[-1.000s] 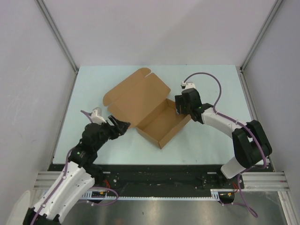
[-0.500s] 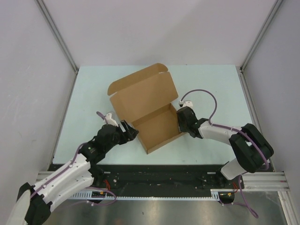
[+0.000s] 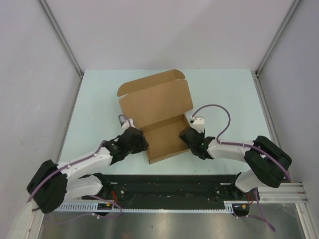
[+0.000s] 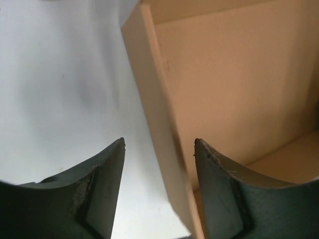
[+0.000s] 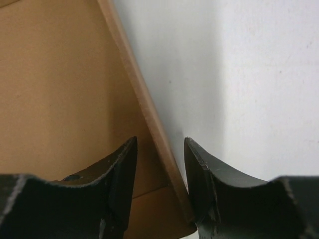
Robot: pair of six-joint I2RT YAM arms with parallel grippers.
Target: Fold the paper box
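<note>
At the table's [image 3: 224,94] centre, seen from above, the paper box [image 3: 167,139] sat with its lid [image 3: 157,102] open at 12 o'clock. The left gripper [image 3: 141,141] was at its 9 o'clock wall and the right gripper [image 3: 188,137] at 3, likely to brace it. Left wrist: fingers [image 4: 94,194] stood parted astride the wall, unclenched. Right wrist: likewise, with a narrower gap; contact was unclear and the lid unseen.
</note>
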